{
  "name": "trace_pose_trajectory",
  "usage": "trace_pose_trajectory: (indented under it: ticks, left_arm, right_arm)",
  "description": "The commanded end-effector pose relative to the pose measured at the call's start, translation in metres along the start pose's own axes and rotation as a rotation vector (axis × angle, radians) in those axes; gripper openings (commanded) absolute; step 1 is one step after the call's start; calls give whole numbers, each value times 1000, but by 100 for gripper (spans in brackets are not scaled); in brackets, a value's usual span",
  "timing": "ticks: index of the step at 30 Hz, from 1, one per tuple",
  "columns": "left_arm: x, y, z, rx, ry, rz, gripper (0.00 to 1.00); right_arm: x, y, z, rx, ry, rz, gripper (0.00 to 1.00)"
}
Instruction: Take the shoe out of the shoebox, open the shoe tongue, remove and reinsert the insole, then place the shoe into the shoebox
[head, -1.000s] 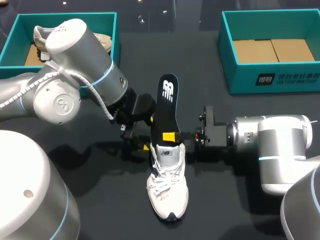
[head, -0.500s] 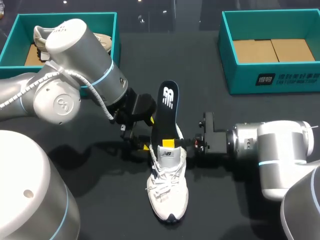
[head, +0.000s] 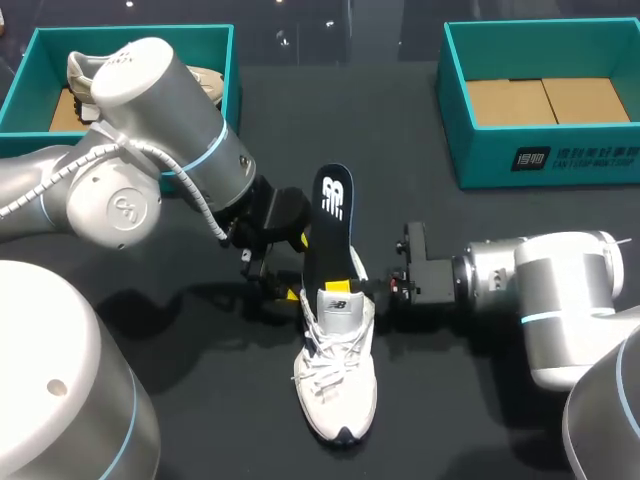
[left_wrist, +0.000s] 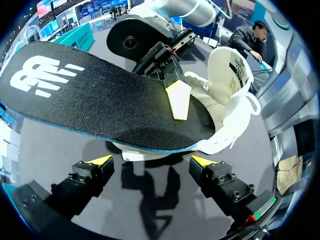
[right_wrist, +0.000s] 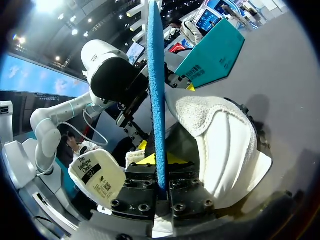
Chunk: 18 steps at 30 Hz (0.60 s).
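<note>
The dark worktop carries two teal shoeboxes. The left shoebox stands at the far left with a second shoe in it, and the right shoebox stands at the far right with bare cardboard on its floor. The left arm comes in from the left and ends just left of the heel of the white shoe; it sits where it did a second ago. The right arm lies low across the right side, reaching toward the middle, and has shifted a little nearer and lower since the earlier frames. The shoe stands on the worktop at the centre, well apart from both boxes, toe pointing near and tongue lifted. The black insole has its front end inside the shoe and its logo end rising out of the opening toward the far side. It has sunk further in than a second ago, its far end now lower. The right tool is clamped on the insole at the collar, one yellow finger pressed flat on its top face; that tip showed above the tongue in the head view before and still does now. The left tool has its fingers apart, holding nothing, close beside the heel.
</note>
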<state>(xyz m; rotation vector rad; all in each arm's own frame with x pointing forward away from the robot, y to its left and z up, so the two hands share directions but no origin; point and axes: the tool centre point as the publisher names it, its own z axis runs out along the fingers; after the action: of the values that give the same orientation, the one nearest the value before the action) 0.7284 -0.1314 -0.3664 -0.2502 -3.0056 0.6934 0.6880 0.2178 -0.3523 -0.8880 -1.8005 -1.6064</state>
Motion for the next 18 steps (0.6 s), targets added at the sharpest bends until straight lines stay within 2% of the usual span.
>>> trace_pose_trajectory:
  ticks: [1,6,9,11,18]
  left_arm:
    - [0,0,2,0,0,1,100]
    - [0,0,2,0,0,1,100]
    - [0,0,2,0,0,1,100]
    - [0,0,2,0,0,1,100]
    - [0,0,2,0,0,1,100]
  right_arm:
    - [0,-10,-2,-16,-3,-4,0]
    - [10,-3,-3,-19,-4,-50,2]
    - [16,2,-2,-8,-2,-72,22]
    - [18,4,-2,-1,-5,-81,27]
    - [21,14,-4,22,-12,-106,31]
